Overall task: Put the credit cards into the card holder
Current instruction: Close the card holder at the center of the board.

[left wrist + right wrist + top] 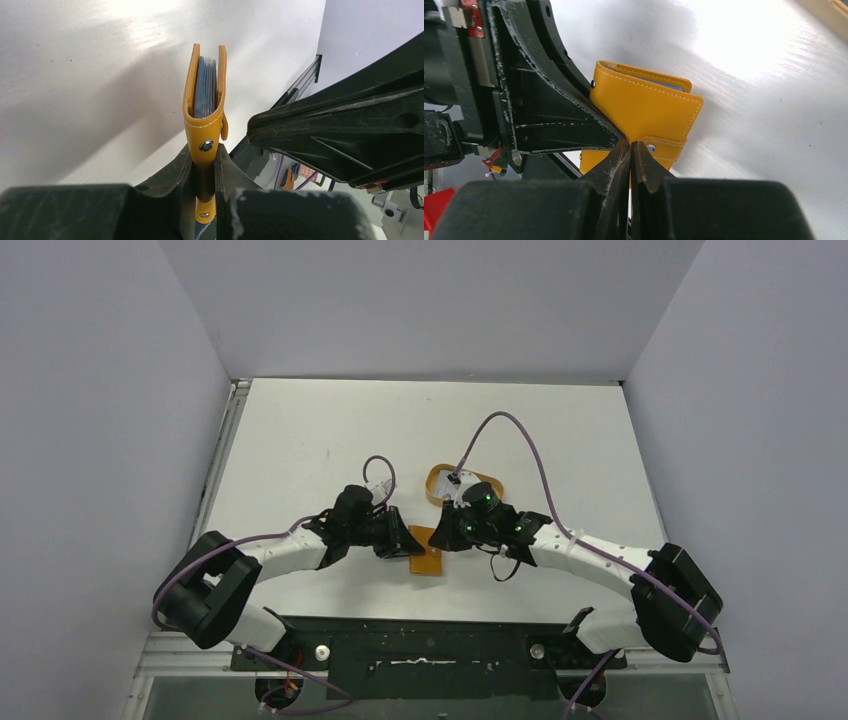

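Holding the card holder (204,135) edge-up over the desk (75,100), my left fingers (162,185) are clamped on its lower end. Thin plastic sleeves sit between the 2 covers. My right fingers (610,170) are pressed together at the closure tab (666,145); I cannot tell if they pinch it. The leather looks light and fairly stiff, so I judge a grip across both covers near the fold safest.

No readable text, brand or number, even on the card holder (644,107)
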